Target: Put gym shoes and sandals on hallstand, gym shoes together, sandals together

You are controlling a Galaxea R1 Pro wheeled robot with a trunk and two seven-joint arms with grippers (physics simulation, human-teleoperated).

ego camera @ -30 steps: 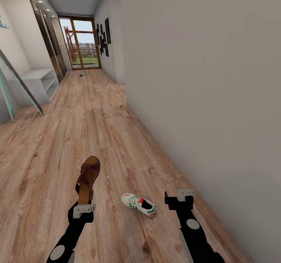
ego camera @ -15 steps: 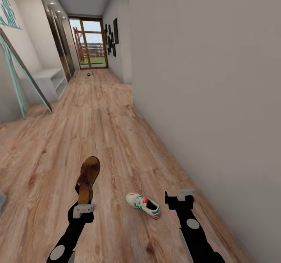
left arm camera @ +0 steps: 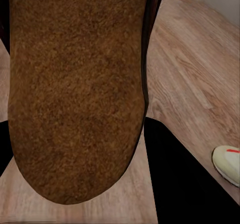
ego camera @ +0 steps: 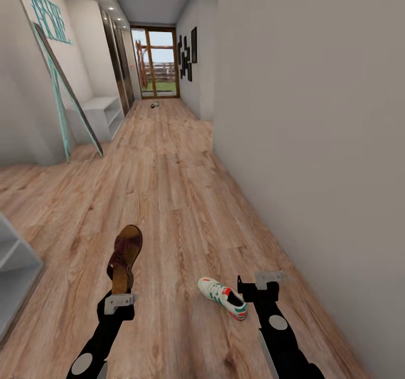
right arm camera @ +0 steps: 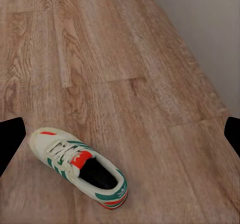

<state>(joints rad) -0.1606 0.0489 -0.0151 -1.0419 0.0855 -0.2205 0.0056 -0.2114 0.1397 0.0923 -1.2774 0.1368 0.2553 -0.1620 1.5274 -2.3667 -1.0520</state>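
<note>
one sandal [ego camera: 125,258] stays clamped in the left gripper [ego camera: 120,300]; right gripper [ego camera: 264,283] released above gym shoe [right arm camera: 80,166].

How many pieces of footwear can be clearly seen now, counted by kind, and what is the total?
Sandals: 1, the brown sandal held up by the left gripper.
Gym shoes: 1, the white and green gym shoe lying on the floor beside the right gripper.
Total: 2.
Some small things lie far down the corridor, too small to tell what they are.
</note>
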